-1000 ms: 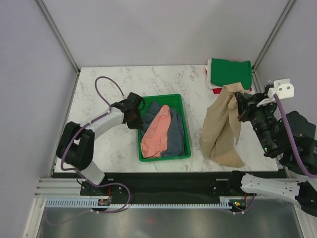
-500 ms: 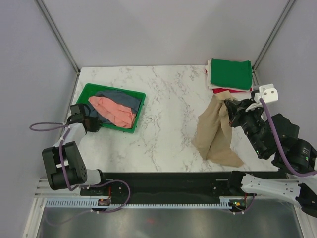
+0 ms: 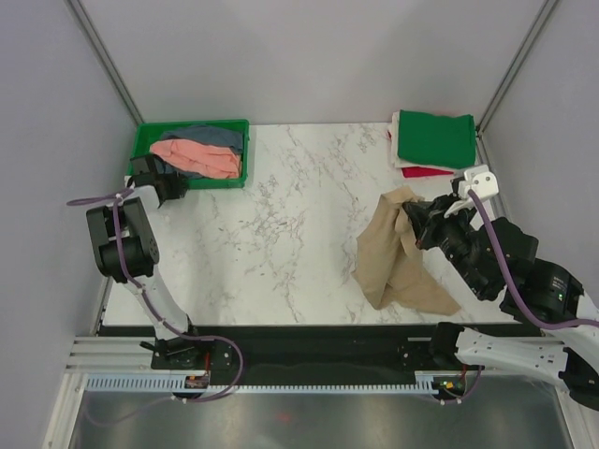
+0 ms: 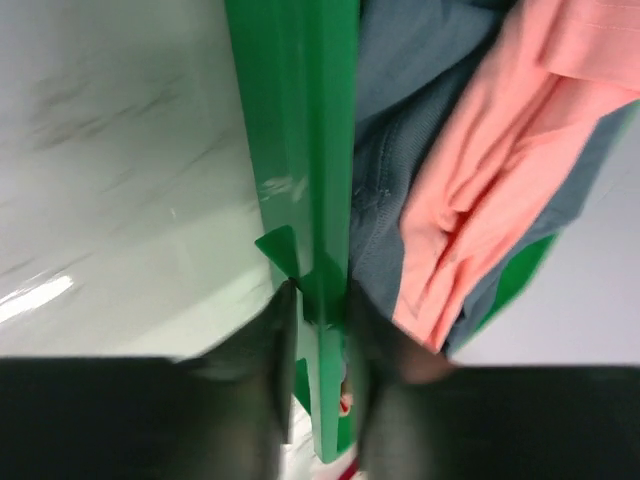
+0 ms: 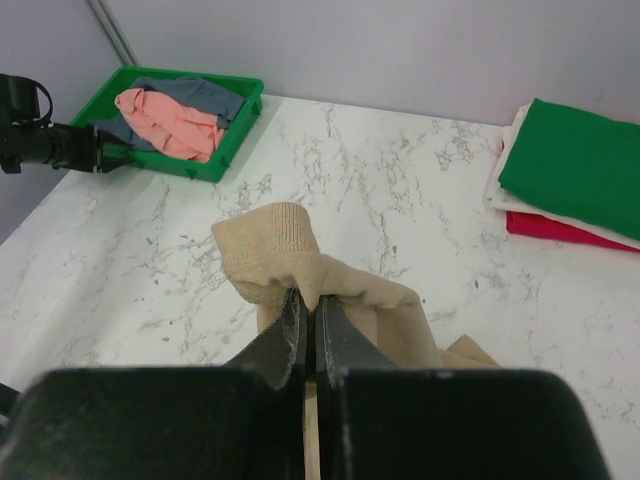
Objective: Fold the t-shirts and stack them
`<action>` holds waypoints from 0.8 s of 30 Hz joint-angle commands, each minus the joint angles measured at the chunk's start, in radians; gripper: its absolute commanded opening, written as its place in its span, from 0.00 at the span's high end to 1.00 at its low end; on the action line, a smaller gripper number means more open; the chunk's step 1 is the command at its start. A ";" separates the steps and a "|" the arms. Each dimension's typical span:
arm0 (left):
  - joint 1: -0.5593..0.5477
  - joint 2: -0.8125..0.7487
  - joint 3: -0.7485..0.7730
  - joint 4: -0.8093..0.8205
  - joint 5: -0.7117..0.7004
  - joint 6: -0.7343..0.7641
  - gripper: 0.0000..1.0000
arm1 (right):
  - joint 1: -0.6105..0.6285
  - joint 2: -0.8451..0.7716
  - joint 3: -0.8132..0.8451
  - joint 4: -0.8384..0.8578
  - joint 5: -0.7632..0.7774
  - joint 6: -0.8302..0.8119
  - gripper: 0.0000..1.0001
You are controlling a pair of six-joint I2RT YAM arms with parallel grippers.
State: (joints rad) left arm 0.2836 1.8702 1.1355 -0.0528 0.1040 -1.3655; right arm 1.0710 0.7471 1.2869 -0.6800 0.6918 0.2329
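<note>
My right gripper (image 3: 418, 229) (image 5: 312, 300) is shut on a bunched fold of the tan-beige t-shirt (image 3: 388, 267) (image 5: 280, 250). It holds that fold up at the right of the table while the rest trails on the marble. My left gripper (image 3: 168, 187) (image 4: 318, 300) is opening on the near wall of the green tray (image 3: 140, 140) (image 4: 300, 120) in the far left corner. In the tray a salmon pink t-shirt (image 3: 192, 154) (image 4: 490, 170) lies crumpled on a grey-blue one (image 3: 213, 137) (image 4: 400, 120). A folded dark green t-shirt (image 3: 435, 138) (image 5: 585, 165) tops a red one (image 3: 426, 171) (image 5: 560, 228) at the far right.
Grey walls with slanted metal posts (image 3: 108, 65) close in the marble table (image 3: 290, 215) at the back and sides. A pale folded layer (image 5: 505, 170) shows between the green and red shirts. The left arm's purple cable (image 3: 89, 199) hangs over the table's left edge.
The left gripper has dragged the green tray from the table's middle to the far left corner. The right gripper has carried the tan shirt left and nearer.
</note>
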 commanded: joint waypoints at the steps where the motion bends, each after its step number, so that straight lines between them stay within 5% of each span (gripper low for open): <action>1: 0.009 0.064 0.200 0.084 0.073 -0.014 0.60 | 0.001 0.001 -0.007 0.014 -0.012 0.031 1.00; 3: 0.012 0.083 0.249 0.059 0.126 0.026 0.35 | 0.001 0.008 -0.017 0.026 0.011 0.026 1.00; 6: 0.012 0.043 0.230 0.021 0.218 0.065 0.21 | 0.003 0.038 -0.034 0.077 0.009 0.002 1.00; 14: 0.012 -0.333 -0.054 -0.053 0.304 0.224 0.16 | -0.035 0.377 0.162 0.207 -0.174 -0.115 1.00; 17: 0.011 -0.547 -0.158 -0.090 0.313 0.313 0.16 | -0.130 0.581 0.383 0.218 -0.398 -0.148 1.00; 24: 0.012 -0.876 -0.114 -0.404 0.232 0.635 0.17 | -0.218 1.090 1.489 0.003 -0.500 -0.225 1.00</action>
State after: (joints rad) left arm 0.2943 1.0714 0.9627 -0.2714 0.3668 -0.9581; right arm 0.8619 1.8061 2.4016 -0.6796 0.2798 0.0582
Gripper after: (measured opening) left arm 0.830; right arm 0.018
